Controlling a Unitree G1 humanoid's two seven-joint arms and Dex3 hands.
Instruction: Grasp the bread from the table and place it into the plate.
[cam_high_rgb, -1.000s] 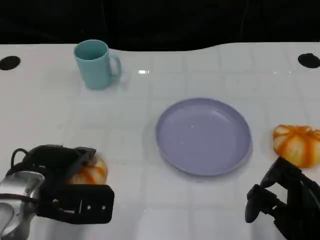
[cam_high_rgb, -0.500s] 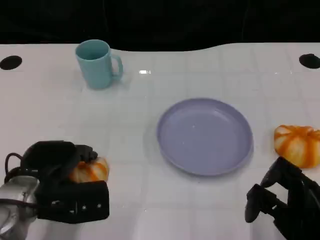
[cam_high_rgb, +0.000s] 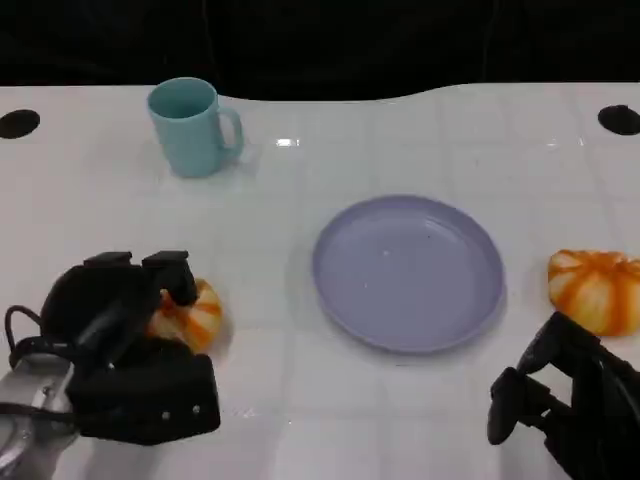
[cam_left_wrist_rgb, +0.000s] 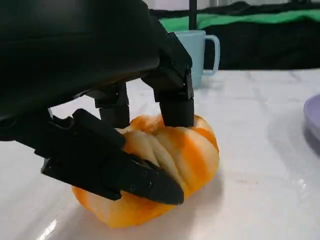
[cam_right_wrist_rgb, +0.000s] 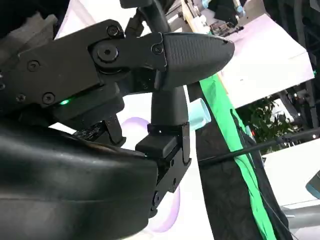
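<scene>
Head view: the left hand grips an orange-and-cream bread on the white table, left of the lavender plate. The right hand hovers near the table's front right edge, fingers closed, holding nothing; a second bread lies just beyond it. A teal mug stands far back.

Left wrist view: black fingers press the bread from above, the thumb against its side.

Right wrist view: the right hand is empty, with the plate beyond it. No legible writing.

Bright overhead light, small glare on white table, soft focus.
</scene>
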